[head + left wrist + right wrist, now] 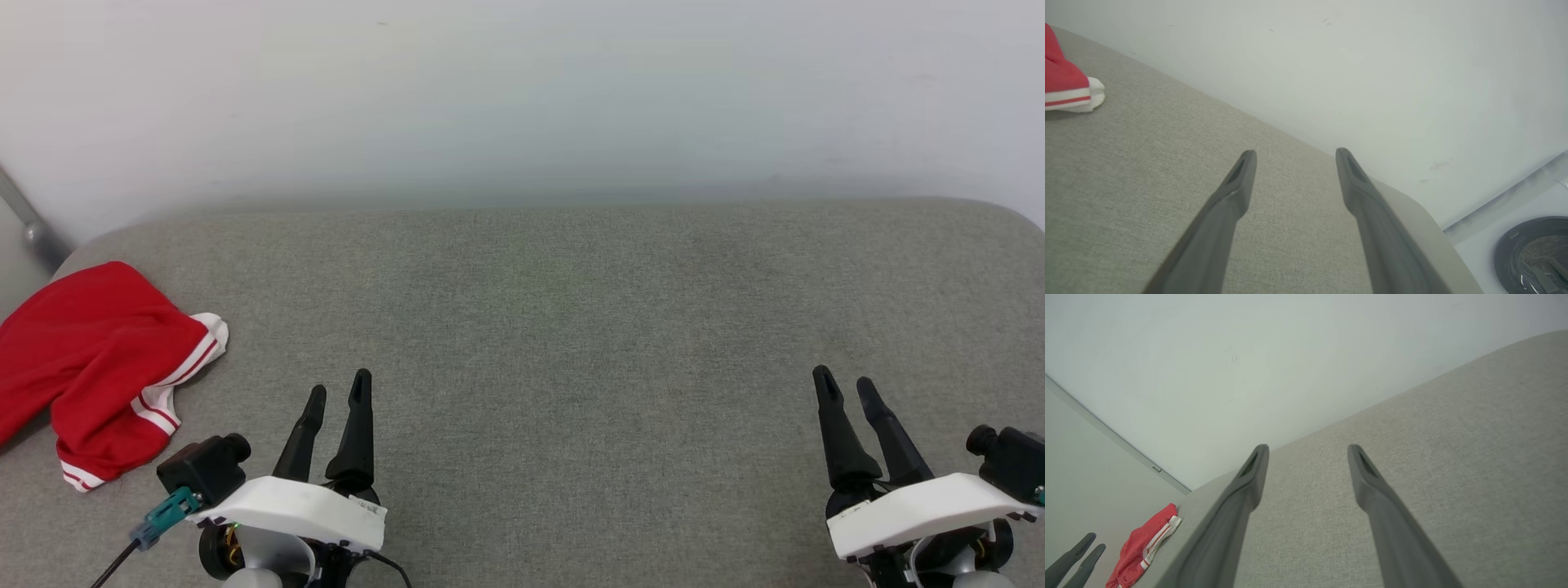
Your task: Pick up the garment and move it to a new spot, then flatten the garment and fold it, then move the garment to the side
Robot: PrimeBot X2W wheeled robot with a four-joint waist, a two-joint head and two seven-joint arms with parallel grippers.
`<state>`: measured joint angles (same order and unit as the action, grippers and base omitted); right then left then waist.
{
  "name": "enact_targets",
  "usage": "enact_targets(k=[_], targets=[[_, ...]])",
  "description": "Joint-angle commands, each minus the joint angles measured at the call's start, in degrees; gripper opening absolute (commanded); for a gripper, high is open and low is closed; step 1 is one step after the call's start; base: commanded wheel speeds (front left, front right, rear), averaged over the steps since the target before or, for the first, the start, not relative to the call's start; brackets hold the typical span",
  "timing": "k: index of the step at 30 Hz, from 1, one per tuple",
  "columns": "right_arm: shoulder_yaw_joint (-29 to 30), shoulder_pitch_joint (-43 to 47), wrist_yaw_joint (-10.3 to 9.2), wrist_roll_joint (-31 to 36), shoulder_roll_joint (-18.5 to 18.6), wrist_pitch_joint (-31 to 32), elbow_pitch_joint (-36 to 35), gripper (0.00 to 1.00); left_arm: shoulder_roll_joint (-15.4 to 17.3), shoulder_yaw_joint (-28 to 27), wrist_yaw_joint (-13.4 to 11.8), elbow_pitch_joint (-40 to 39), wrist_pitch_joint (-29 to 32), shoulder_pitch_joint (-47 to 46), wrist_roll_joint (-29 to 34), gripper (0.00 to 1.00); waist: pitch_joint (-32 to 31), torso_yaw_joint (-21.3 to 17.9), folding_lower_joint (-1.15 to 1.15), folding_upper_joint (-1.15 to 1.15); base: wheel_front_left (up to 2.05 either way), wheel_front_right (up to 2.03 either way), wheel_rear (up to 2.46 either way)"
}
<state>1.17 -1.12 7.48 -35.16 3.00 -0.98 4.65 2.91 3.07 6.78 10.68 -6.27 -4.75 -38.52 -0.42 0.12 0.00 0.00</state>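
Note:
The garment (90, 359) is a red shirt with white, red-striped trim, lying crumpled at the far left of the grey padded surface (571, 327). Its edge also shows in the left wrist view as garment (1065, 83) at the upper left, and in the right wrist view as garment (1145, 545) at the lower left. My left gripper (339, 390) hovers open at the lower left, to the right of the garment and apart from it, with nothing between its fingers. My right gripper (845, 382) stands open at the lower right, empty, far from the garment.
A pale wall (522, 90) rises behind the surface. A grey metal bar (28, 220) leans at the far left. In the left wrist view a white machine with a round dark opening (1535, 253) sits beyond the surface's right end.

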Motion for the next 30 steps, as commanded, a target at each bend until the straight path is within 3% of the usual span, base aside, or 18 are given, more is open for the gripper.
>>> enact_targets(k=[1,30], targets=[[0.06,0.08,0.02,2.01,-0.03,-0.08,-1.02,1.0,0.4,0.14,-0.25,-0.43,-0.59,-1.35,1.85,1.0,0.0,0.01,0.0,0.0,0.0,0.0,0.0],[0.28,1.16,0.01,17.52,-0.13,-1.65,-2.53,1.0,1.3,2.56,-1.63,1.52,-4.68,-2.25,19.36,1.0,-0.27,0.5,0.0,0.0,0.0,0.0,0.0]])
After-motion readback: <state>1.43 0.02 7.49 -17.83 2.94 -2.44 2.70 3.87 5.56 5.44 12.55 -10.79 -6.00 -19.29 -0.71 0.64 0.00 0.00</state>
